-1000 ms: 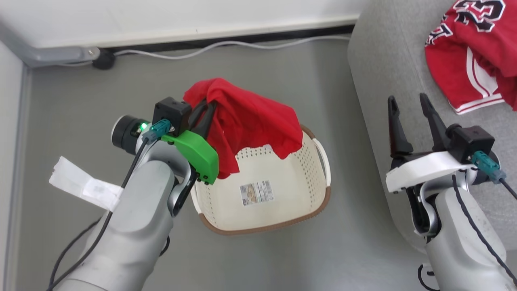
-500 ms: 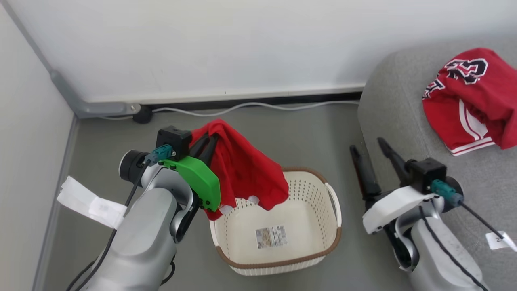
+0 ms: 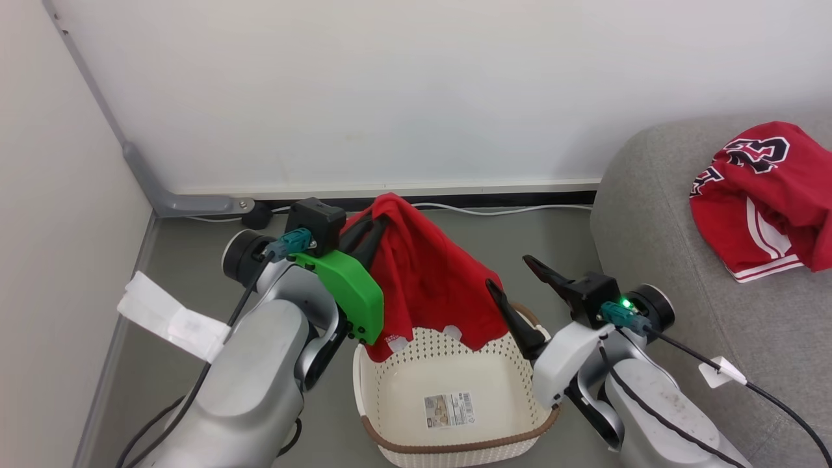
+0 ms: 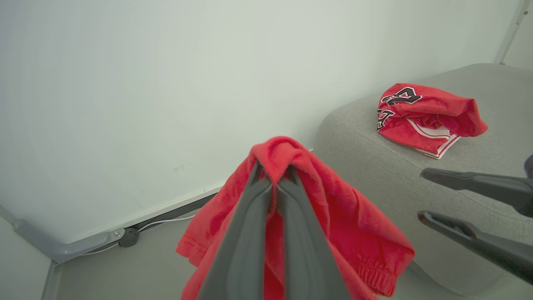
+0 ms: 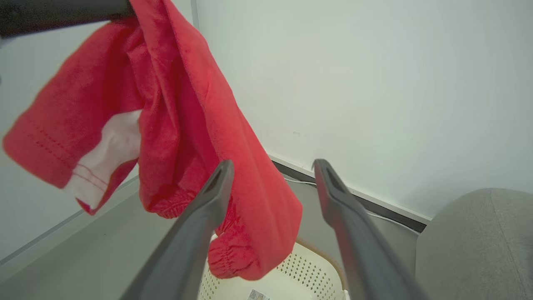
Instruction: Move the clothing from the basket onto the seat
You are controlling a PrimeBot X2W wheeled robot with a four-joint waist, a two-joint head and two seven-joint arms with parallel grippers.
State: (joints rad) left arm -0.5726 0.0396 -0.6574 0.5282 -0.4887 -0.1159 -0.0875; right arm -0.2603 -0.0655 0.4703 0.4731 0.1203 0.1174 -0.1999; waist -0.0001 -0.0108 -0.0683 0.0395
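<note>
Plain white wall (image 3: 390, 97) rising from the far edge of the grey floor (image 3: 520, 237), with a dark skirting strip (image 3: 507, 197) at its foot. White cable (image 3: 520, 210) lying along that far edge. Grey conduit (image 3: 188, 206) bending down into the far left corner, just beside a round black fitting (image 3: 257, 214).

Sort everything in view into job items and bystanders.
Job: plain red garment, shut in left pincer; numbered red garment, on sofa; basket; right pincer, open.
Bystanders: white cable; grey wall conduit.
</note>
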